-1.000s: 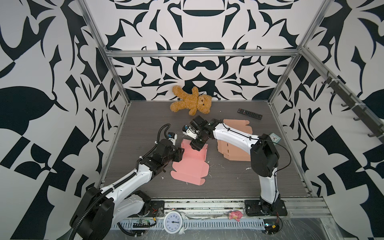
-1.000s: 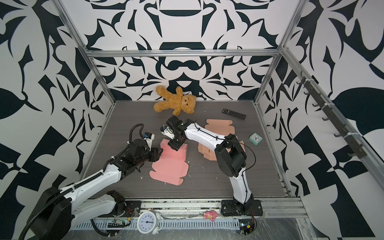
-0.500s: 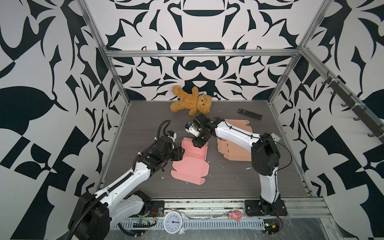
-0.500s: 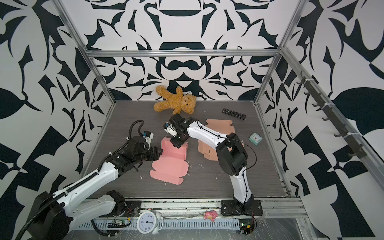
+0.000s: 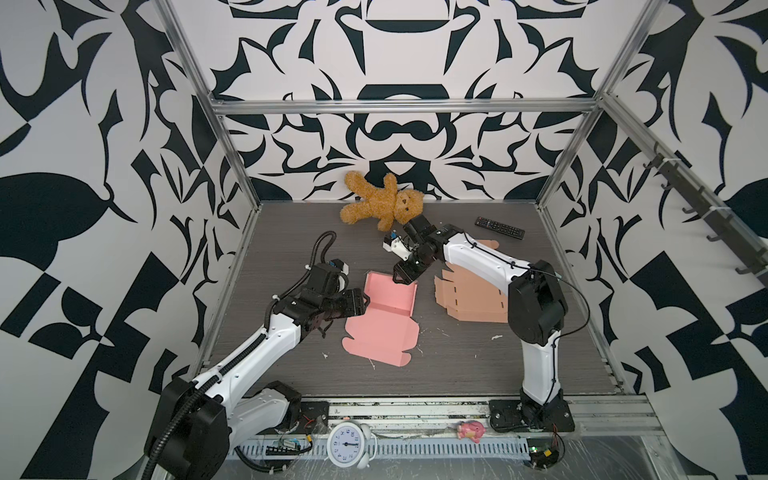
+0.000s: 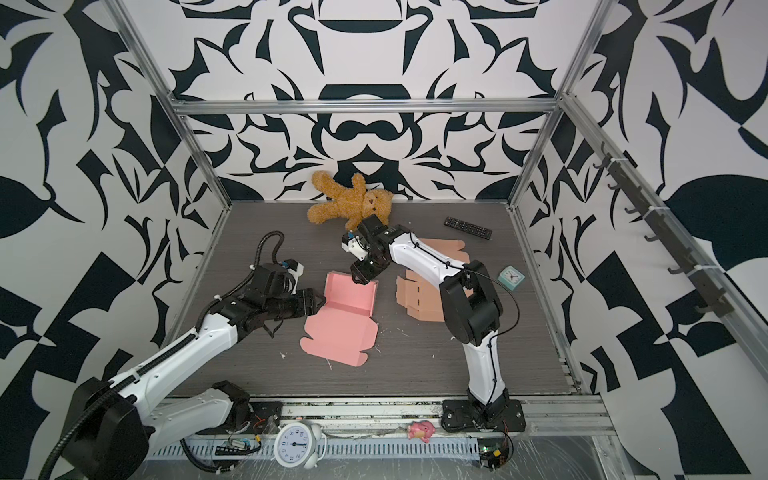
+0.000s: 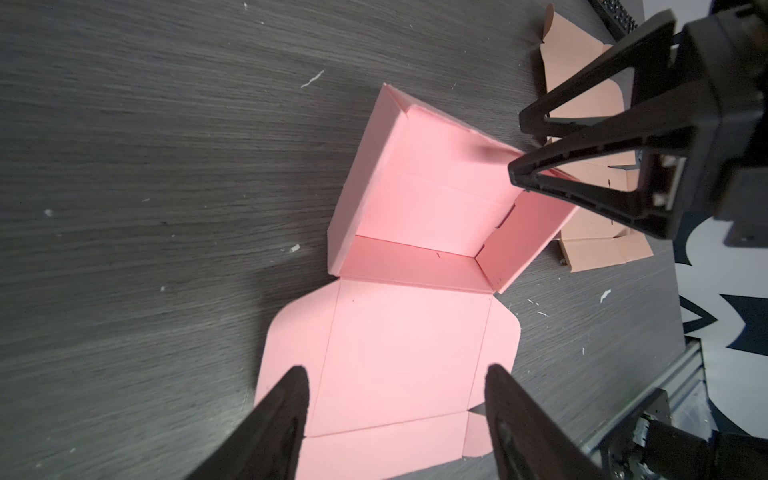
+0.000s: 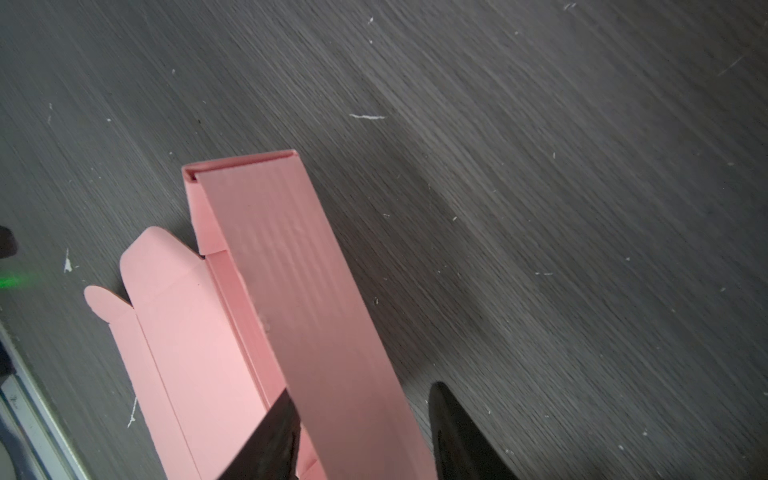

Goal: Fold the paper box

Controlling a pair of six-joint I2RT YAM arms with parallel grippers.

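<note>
Pink paper box [image 5: 388, 297] lay mid-table on dark woodgrain [image 5: 457, 365], tray walls raised, lid panel flat toward the front. The right gripper [image 8: 361, 388] straddled the far wall, its 2 jaws apart, gripping nothing; the left gripper [image 7: 397, 374] hovered open and empty beside the box. Likely step: seating that wall; next, the lid needs lifting and tucking.
</note>
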